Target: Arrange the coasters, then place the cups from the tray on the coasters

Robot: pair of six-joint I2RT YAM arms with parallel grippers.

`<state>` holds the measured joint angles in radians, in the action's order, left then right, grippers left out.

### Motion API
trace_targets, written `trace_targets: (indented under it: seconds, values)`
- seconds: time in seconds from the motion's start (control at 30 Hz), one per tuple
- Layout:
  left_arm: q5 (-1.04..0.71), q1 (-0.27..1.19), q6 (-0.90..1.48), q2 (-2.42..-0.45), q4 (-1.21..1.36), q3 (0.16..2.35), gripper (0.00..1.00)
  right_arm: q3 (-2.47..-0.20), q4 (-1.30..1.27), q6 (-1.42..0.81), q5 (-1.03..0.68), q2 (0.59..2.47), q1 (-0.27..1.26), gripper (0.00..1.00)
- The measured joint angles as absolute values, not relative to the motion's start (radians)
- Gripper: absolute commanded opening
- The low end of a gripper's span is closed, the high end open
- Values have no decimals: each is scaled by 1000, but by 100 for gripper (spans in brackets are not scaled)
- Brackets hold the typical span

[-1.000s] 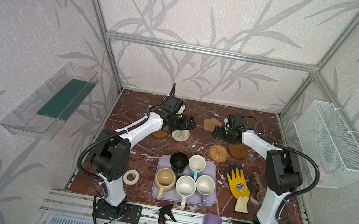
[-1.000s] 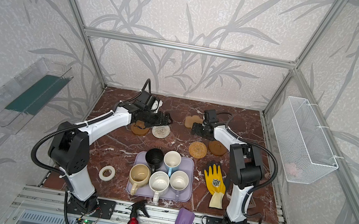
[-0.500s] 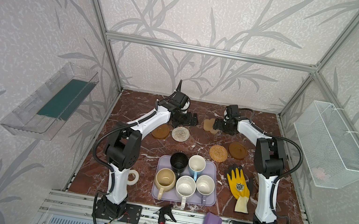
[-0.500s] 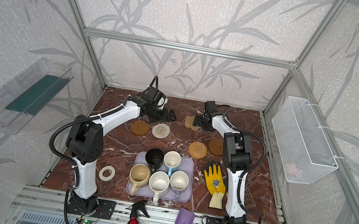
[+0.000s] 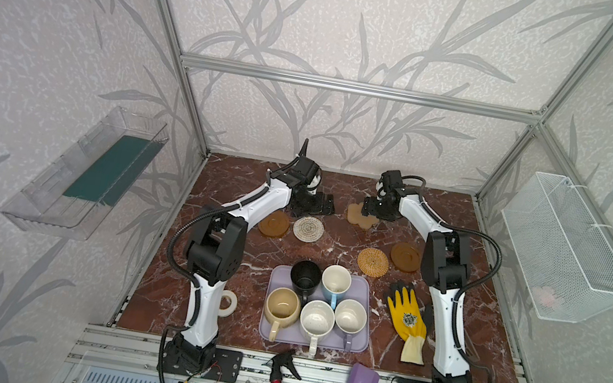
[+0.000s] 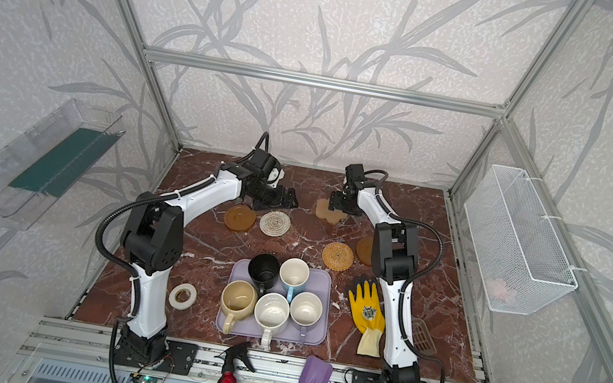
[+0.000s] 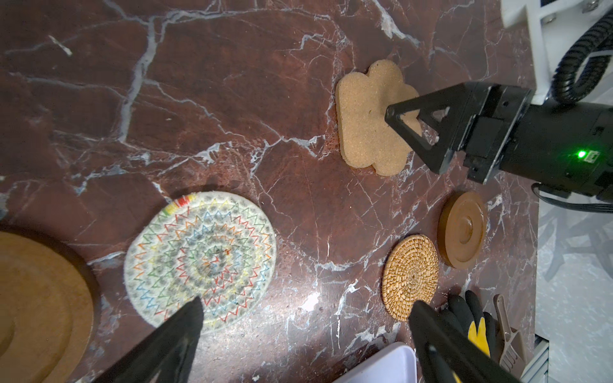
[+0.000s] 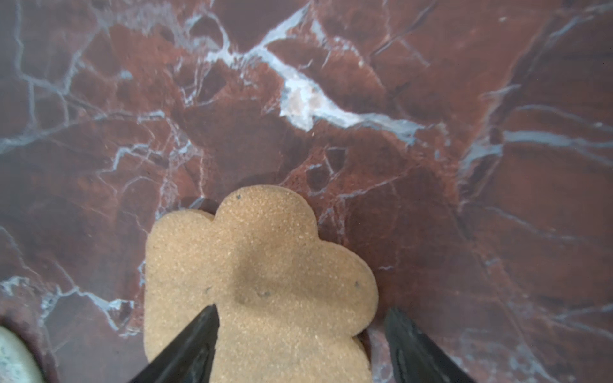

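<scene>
Right gripper (image 8: 302,311): jaws partly apart, straddling the edge of the tan flower-shaped cork coaster (image 5: 354,215), upper centre in a top view; nothing gripped. Left gripper (image 7: 305,303): wide open, empty, near the whitish woven round coaster (image 7: 200,262).

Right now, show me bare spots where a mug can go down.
Bare marble: between the woven coaster and the rattan coaster, beyond the tray; and the patch bordered by the left amber coaster, the tape roll and the tray. Crowded: the tray, and the strip with the yellow glove.
</scene>
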<state>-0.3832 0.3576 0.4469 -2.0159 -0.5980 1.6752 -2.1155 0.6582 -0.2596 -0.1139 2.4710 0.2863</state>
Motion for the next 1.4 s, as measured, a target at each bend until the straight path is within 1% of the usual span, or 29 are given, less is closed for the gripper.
trace_targets:
  seconds: [0.27, 0.37, 0.4, 0.57, 0.9, 1.17, 1.4]
  values:
    - [-387, 328, 446, -2016, -597, 1675, 99, -2289, 827, -136, -86, 2555, 295, 78]
    - [-387, 325, 446, -2016, -597, 1671, 99, -2366, 886, -82, -87, 2595, 296, 74]
    - [-387, 325, 446, -2016, -598, 1671, 99, -2398, 908, -62, -89, 2611, 296, 70]
    - [-387, 324, 446, -2016, -595, 1656, 99, -2518, 1003, 23, -95, 2666, 301, 69]
    - [-387, 319, 447, -2014, -590, 1623, 99, -2506, 1065, 188, -151, 2659, 307, 69]
    - [-386, 319, 447, -1984, -589, 1603, 99, -2506, 1108, 332, -151, 2653, 369, 70]
    - [-385, 319, 450, -1965, -585, 1581, 99, -2494, 1130, 428, -189, 2648, 398, 70]
